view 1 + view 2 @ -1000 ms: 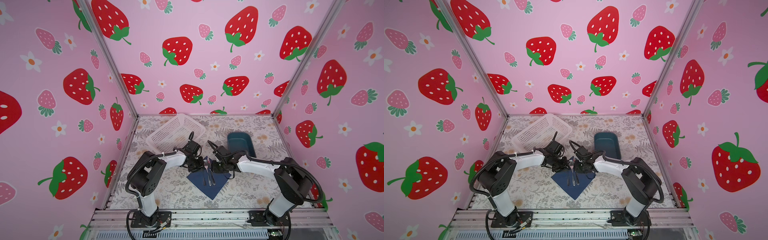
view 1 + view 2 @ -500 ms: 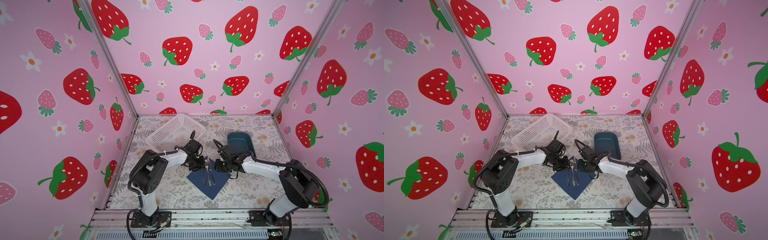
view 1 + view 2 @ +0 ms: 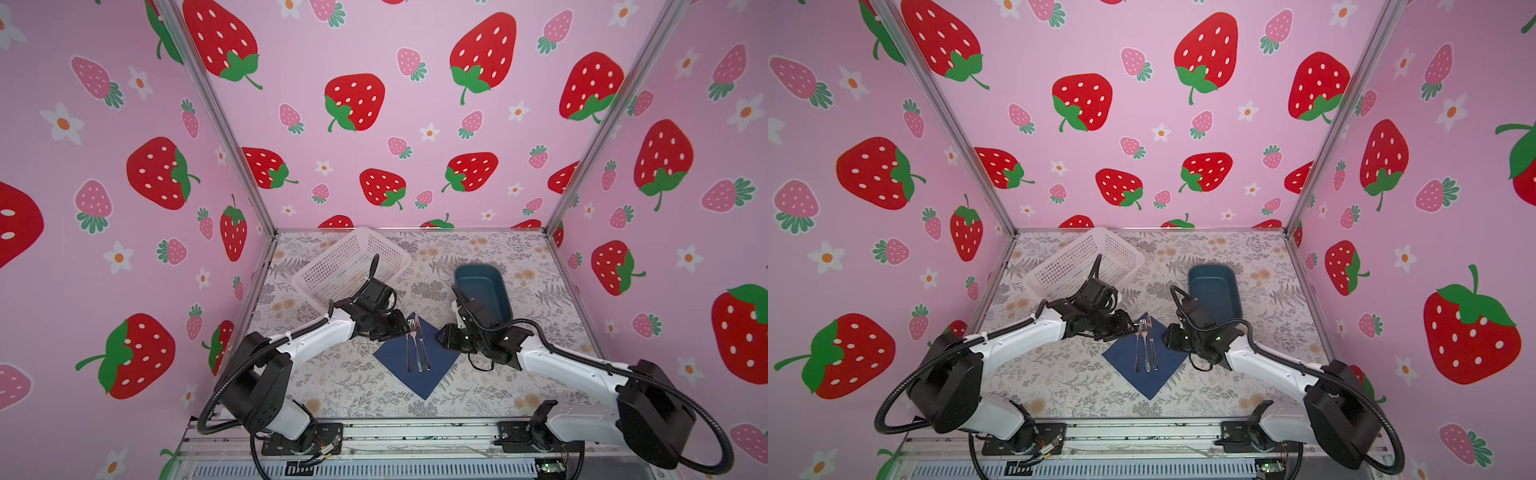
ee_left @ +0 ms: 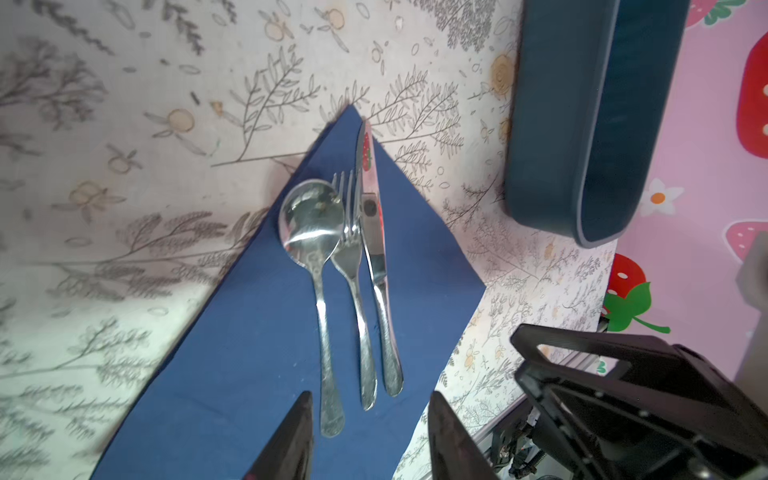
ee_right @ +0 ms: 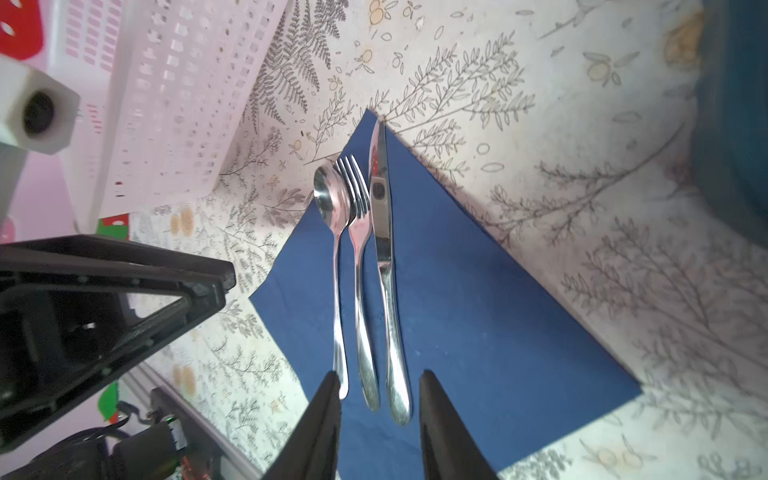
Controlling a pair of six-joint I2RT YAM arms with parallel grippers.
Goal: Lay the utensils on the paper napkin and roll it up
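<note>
A floral-printed tabletop [image 3: 340, 386] carries everything. Toward its back left lies a white perforated plastic basket [image 3: 345, 266], tipped at an angle, and to the back right a teal rounded plastic tray [image 3: 482, 291]. Nearer the front, between the two arms, a dark navy blue square paper napkin [image 3: 395, 357] lies flat as a diamond (one corner points away from the arm bases).

The left gripper [image 3: 405, 326] is at the napkin's upper left edge, just beside the utensil heads. Its jaws are parted with nothing between them, as the left wrist view shows. The right gripper [image 3: 441, 336] is at the napkin's right corner, and its jaws are likewise released and hold nothing.

The three shiny silver metal utensils [image 3: 417, 345] lie side by side down the napkin's middle, handles toward the front. The knife [image 4: 378, 249] is on the right with its tip near the far corner, the fork [image 4: 357, 291] is in the centre, and the spoon [image 4: 328, 316] is on the left with its bowl touching the tines.
</note>
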